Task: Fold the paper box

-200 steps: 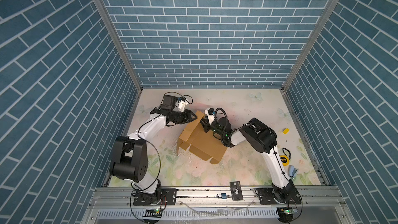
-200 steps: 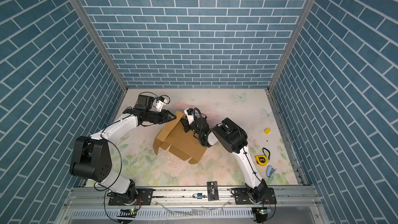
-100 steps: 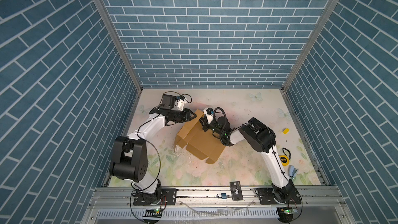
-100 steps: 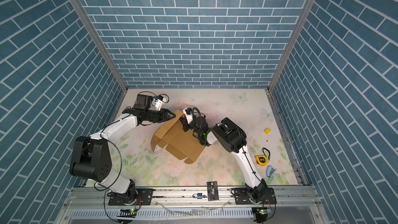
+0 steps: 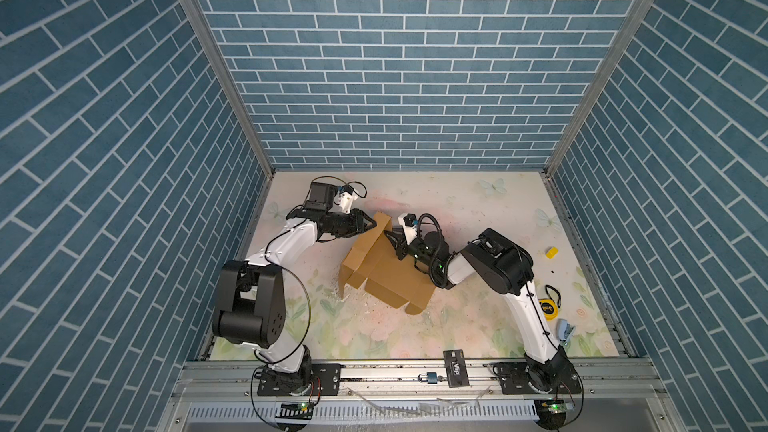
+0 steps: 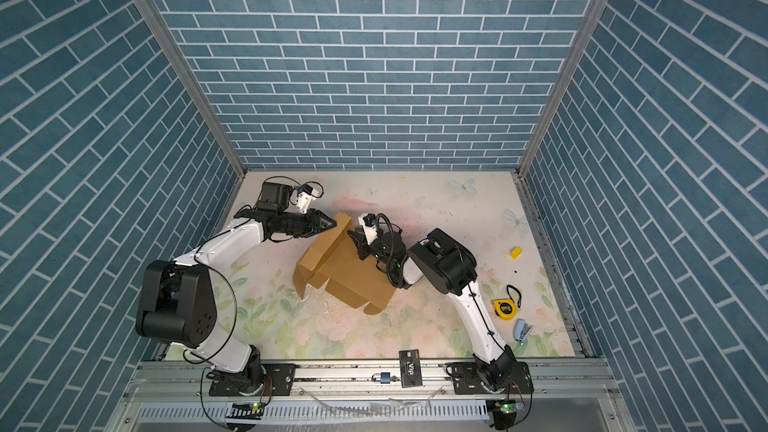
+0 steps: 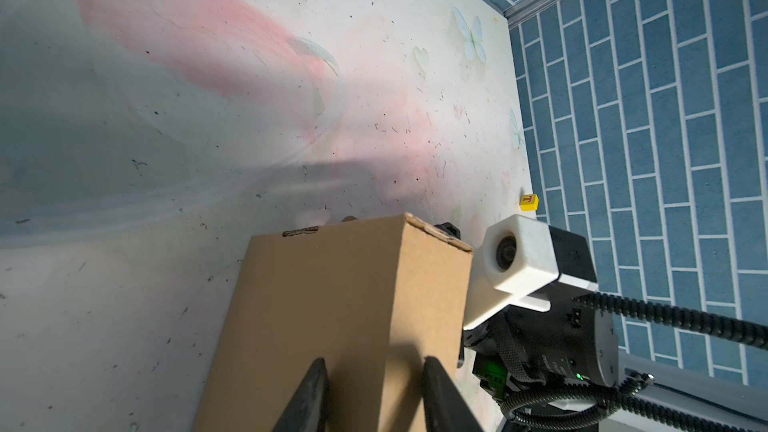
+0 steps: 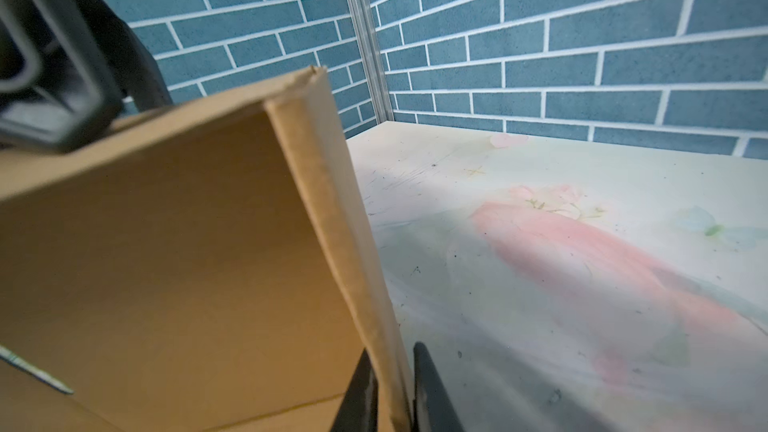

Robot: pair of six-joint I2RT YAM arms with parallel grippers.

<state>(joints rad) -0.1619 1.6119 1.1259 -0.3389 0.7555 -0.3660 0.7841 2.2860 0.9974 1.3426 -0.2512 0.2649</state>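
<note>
The paper box (image 5: 386,272) is tan cardboard, partly folded, lying mid-table in both top views (image 6: 345,272), with one wall raised at its far end. My left gripper (image 5: 372,224) reaches that raised wall from the left. Seen from the left wrist, its jaws (image 7: 374,367) straddle the raised wall of the box (image 7: 332,305), pinching its edge. My right gripper (image 5: 394,243) comes in from the right side. Its fingers (image 8: 424,376) are shut on the thin edge of the raised wall (image 8: 340,243).
Along the right side of the floral mat lie a yellow block (image 5: 551,252), a yellow tape measure (image 5: 547,308) and a blue clip (image 5: 564,331). A black card (image 5: 456,367) and a padlock (image 5: 428,376) sit on the front rail. White crumbs (image 5: 353,301) lie by the box.
The box is in about the same place with both grippers at its raised wall. The left jaws have narrowed slightly. The right gripper keeps its hold.
</note>
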